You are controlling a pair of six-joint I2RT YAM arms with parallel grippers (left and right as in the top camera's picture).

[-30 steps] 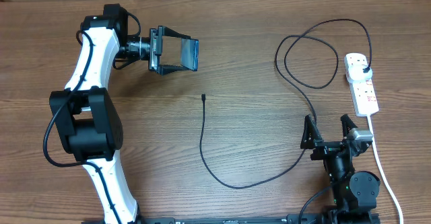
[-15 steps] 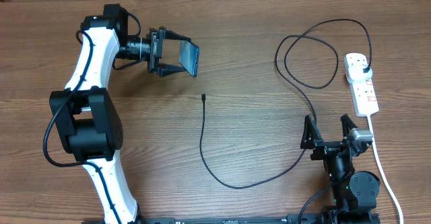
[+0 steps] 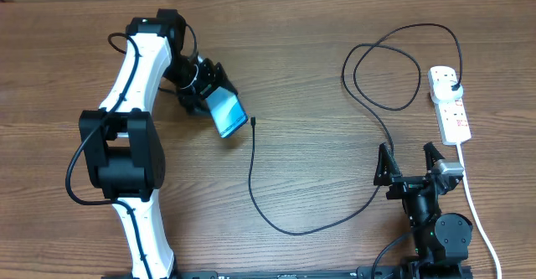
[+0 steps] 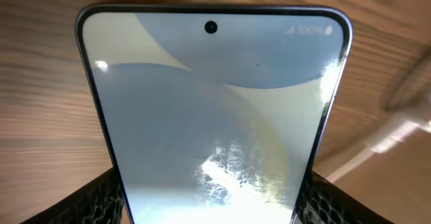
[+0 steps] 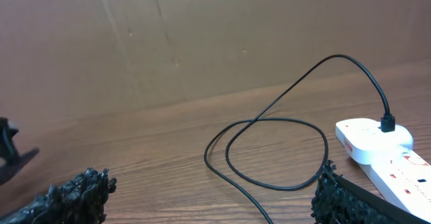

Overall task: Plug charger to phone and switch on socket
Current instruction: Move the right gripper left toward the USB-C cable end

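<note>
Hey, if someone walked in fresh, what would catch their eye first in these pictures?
The lit phone clamped in the left end effector, upper left. The black charger runs from just beside it to the white socket at far right, already plugged in.

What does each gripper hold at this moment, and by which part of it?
The left gripper holds the phone by its two long edges, near the middle. The right gripper is open and holds nothing.
</note>
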